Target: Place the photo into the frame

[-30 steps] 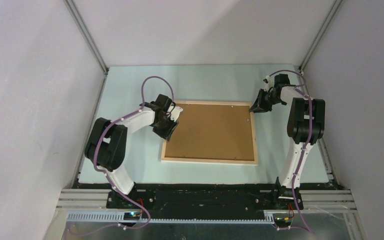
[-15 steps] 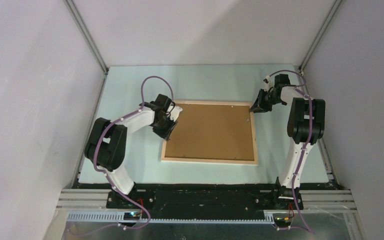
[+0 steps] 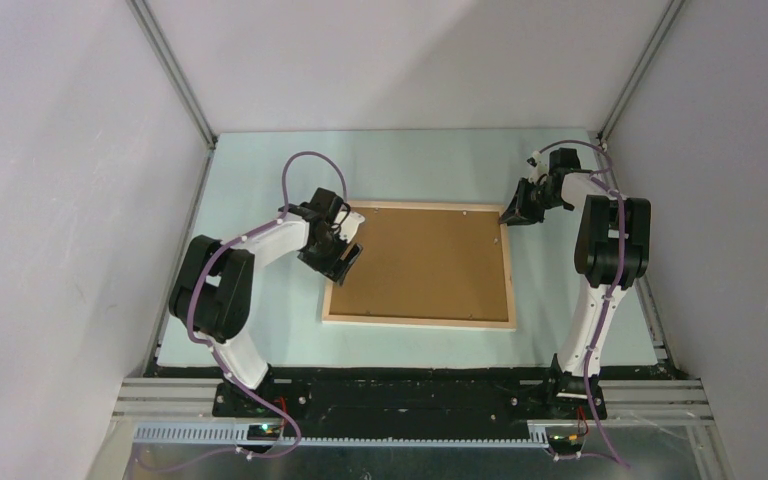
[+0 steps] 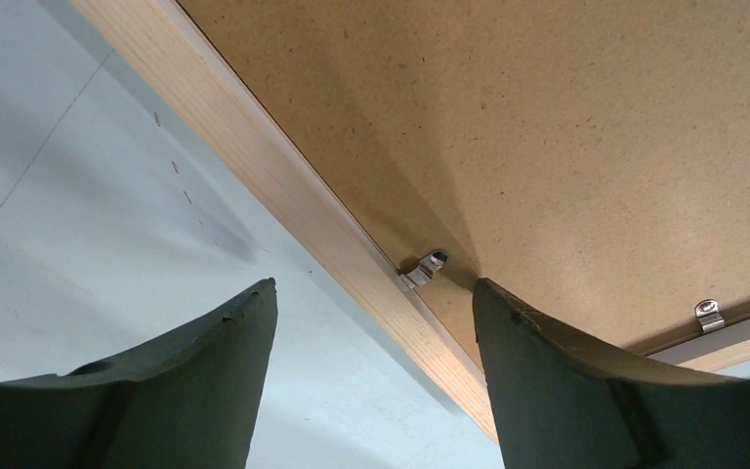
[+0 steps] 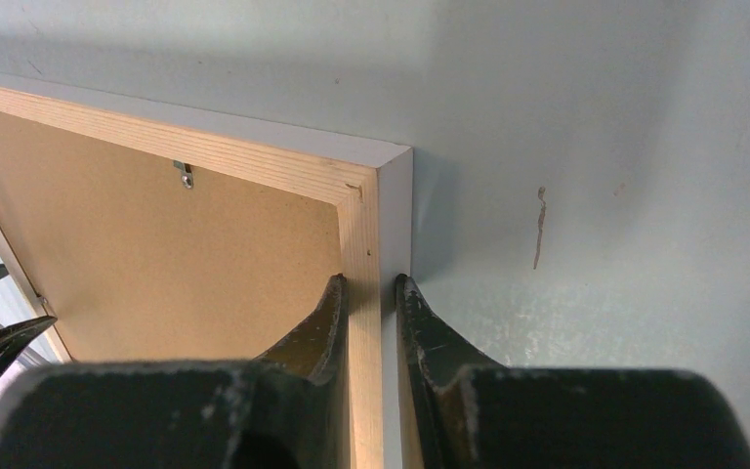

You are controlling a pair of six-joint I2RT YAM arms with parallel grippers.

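Face-down frame job: the right claw [image 5: 371,285] clamps the frame [image 5: 254,161] rail, apparently to steady it, while the left claw [image 4: 373,293] gapes wide, a clip [image 4: 428,266] just ahead between its jaws. The photo is unseen, perhaps under the backing [image 4: 547,127].

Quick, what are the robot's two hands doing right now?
Left end effector: open, holding nothing.
Right end effector: closed on the frame.

The frame [image 3: 418,321], a large rectangle of thin pale wood rails, is pictured lying flat, back upward, at the middle of the bench [image 3: 260,180]. A brown backing board [image 3: 425,262] is set within its rails, with small metal clips [image 4: 428,266] along the edge. The right rail is clamped near the far corner by the right end effector [image 5: 369,283].
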